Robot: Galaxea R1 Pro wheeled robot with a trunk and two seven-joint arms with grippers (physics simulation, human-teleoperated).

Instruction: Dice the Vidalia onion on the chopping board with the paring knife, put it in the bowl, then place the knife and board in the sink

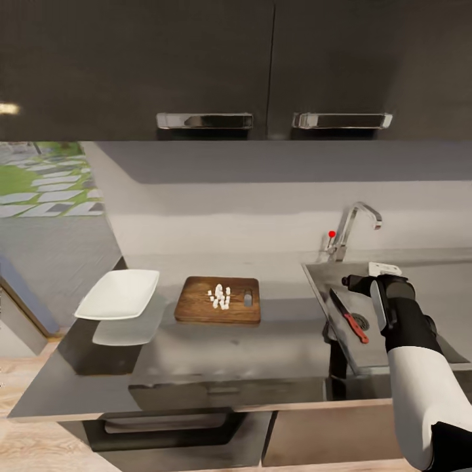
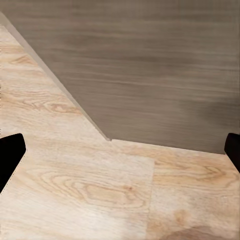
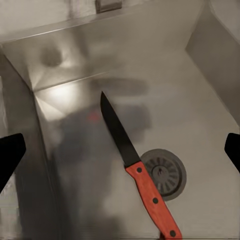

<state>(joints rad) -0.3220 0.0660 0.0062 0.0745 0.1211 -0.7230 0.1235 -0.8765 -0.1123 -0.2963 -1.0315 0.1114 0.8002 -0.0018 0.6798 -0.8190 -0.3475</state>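
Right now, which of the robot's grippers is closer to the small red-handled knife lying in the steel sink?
The right. The right gripper hangs open just above the red-handled paring knife in the grey steel sink. The left gripper points at the wood floor by a cabinet front, away from the sink.

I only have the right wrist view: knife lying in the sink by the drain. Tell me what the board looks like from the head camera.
Observer: The chopping board lies on the countertop, left of the sink, with white diced onion piled on it.
Operator: Report the bowl.
Observer: The bowl sits left of the board, apart from it, with nothing inside.
Operator: Give me the left arm.
Observer: The left gripper faces the wood floor beside a grey-brown panel, fingertips wide apart, holding nothing.
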